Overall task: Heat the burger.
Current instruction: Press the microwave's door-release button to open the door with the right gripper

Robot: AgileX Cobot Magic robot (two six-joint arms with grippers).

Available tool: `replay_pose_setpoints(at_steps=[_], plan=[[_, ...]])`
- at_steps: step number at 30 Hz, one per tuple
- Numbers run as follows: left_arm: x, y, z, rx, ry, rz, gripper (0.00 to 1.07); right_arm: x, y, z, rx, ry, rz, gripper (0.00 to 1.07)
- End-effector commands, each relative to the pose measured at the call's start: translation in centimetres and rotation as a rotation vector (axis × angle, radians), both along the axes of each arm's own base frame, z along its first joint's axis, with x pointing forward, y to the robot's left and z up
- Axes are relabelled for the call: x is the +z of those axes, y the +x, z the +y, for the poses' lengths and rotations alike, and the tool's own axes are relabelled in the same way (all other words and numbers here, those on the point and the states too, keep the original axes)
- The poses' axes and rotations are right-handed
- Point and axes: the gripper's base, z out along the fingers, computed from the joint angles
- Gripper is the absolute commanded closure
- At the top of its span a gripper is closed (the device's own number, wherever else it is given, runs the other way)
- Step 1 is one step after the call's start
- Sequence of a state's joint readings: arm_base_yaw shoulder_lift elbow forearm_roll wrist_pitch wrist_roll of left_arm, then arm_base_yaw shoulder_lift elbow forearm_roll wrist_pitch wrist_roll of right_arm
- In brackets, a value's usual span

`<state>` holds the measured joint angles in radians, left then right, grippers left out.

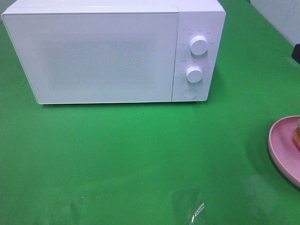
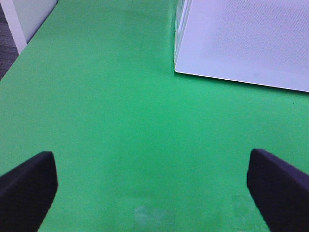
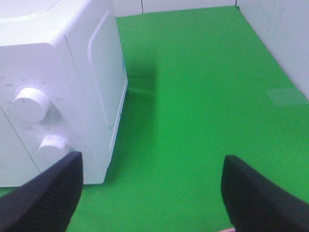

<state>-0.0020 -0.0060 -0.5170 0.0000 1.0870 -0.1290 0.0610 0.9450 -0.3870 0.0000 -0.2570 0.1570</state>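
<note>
Burger (image 1: pixel 297 135) is shown only as a sliver at the right edge of the exterior view, cut off by the frame, so little of it can be told. The green table cover (image 1: pixel 140 154) fills most of every view and is left bare in the centre, probably as working room in front of the oven. The white microwave (image 1: pixel 103 56) is set in the upper left of the exterior view with its door shut; it is judged that the door must be opened before anything can be put inside. The pink plate (image 1: pixel 281 145) is seen at the right edge, partly out of frame, with the burger resting on it, within reach of the right arm. Two white knobs, the upper knob (image 1: pixel 199 46) and the lower knob (image 1: pixel 194 74), are stacked on the panel at the microwave's right, above a round button (image 1: pixel 190 92). The left gripper (image 2: pixel 154 193) is held wide apart over bare cloth near the microwave's corner, with nothing between its jaws. The right gripper (image 3: pixel 152 193) is only partly open and empty, just beside the knob panel.
</note>
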Motion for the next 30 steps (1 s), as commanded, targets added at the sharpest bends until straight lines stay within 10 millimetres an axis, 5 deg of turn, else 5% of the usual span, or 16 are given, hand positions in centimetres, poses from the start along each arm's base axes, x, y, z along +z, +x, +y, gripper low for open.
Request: replay_pose_setpoints(at_steps=[1,8,30], plan=[[0.1,-0.3,0.1,0.006,0.008,-0.039,0.06,-0.4,0.5,0.1,0.013,-0.04,-0.085,0.32],[0.1,-0.3,0.1,0.006,0.008,-0.039,0.06,-1.3,1.6,0.3,0.011,-0.069,-0.113,0.32],[0.1,-0.3,0.1,0.006,0.008,-0.039,0.06,-5.6,2.8,7.7,0.02,-0.163,-0.126,0.32]])
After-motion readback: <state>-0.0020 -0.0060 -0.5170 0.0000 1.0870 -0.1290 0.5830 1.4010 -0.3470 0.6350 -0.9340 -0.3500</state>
